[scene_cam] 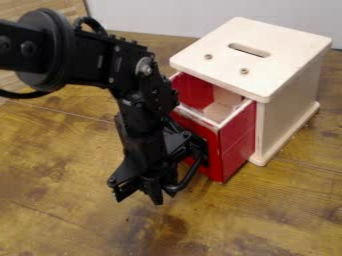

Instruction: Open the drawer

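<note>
- my arm (123, 85) comes in from the upper left of the camera view, around ten o'clock, and bends down toward six.
- my gripper (163, 188) is closed, at the front of the drawer, low and just left of center; whether its fingers pinch the black handle (194, 165) i cannot tell, dark on dark.
- the red drawer (233, 143) stands partly open, toward one o'clock from my gripper, its front facing my arm.
- the cream cube (287, 108) around it sits at two o'clock on the wooden table (67, 180), its slotted top overhanging the drawer's back part.
</note>
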